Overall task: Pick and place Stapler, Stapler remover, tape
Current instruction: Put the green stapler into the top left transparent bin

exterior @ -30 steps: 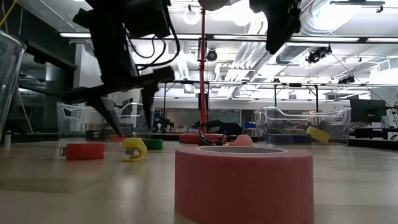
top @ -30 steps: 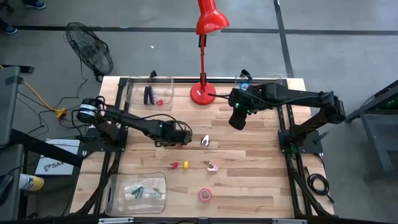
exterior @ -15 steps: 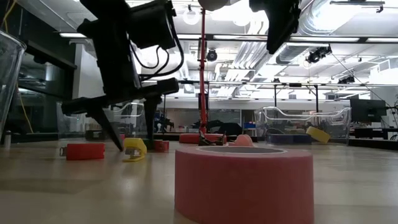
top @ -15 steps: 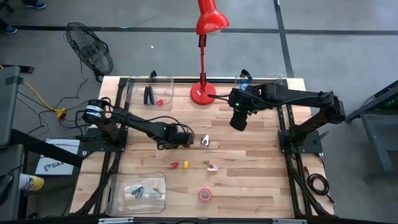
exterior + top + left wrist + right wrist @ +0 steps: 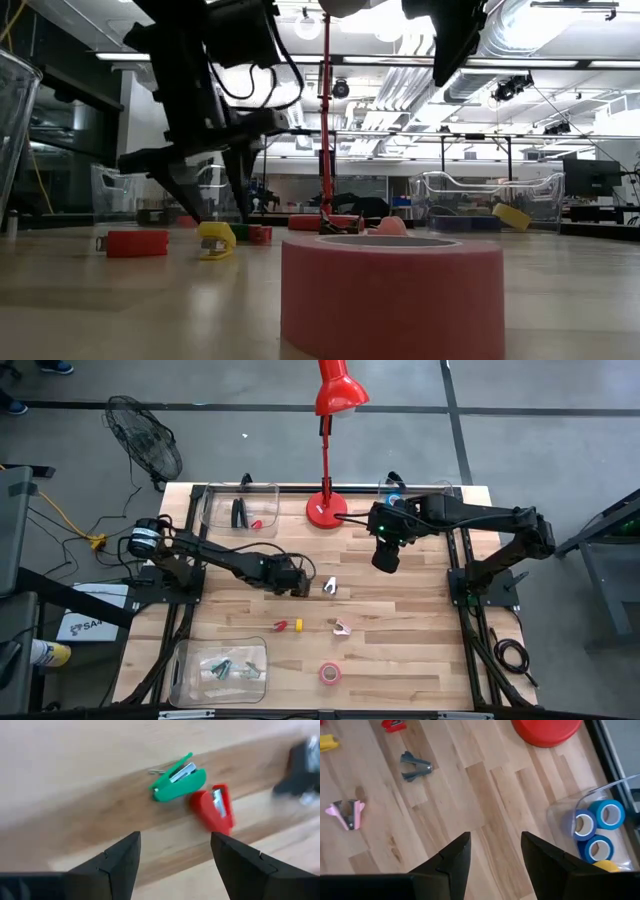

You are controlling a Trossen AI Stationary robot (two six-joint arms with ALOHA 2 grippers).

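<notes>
The black stapler [image 5: 238, 512] lies in the clear far-left bin [image 5: 212, 510]. A pink tape roll [image 5: 329, 673] lies flat near the front edge and is large in the low view [image 5: 392, 295]. Blue tape rolls [image 5: 596, 831] lie in the clear far-right bin [image 5: 436, 487]. A grey staple remover [image 5: 329, 586] and a pink one [image 5: 342, 627] lie mid-table. My left gripper [image 5: 298, 582] is open and empty over a green mini stapler [image 5: 177, 779] and a red one [image 5: 215, 807]. My right gripper [image 5: 385, 558] is open and empty, raised at the far right.
A red lamp stands with its round base [image 5: 325, 512] at the far middle. A red mini stapler [image 5: 282, 625] and a yellow one [image 5: 298, 624] lie near the pink remover. A clear bin [image 5: 220, 668] with green items stands at the near left.
My left gripper has shifted a little toward the table's right edge, closer to the grey staple remover, and has turned somewhat in the low view; its fingers stay open.
</notes>
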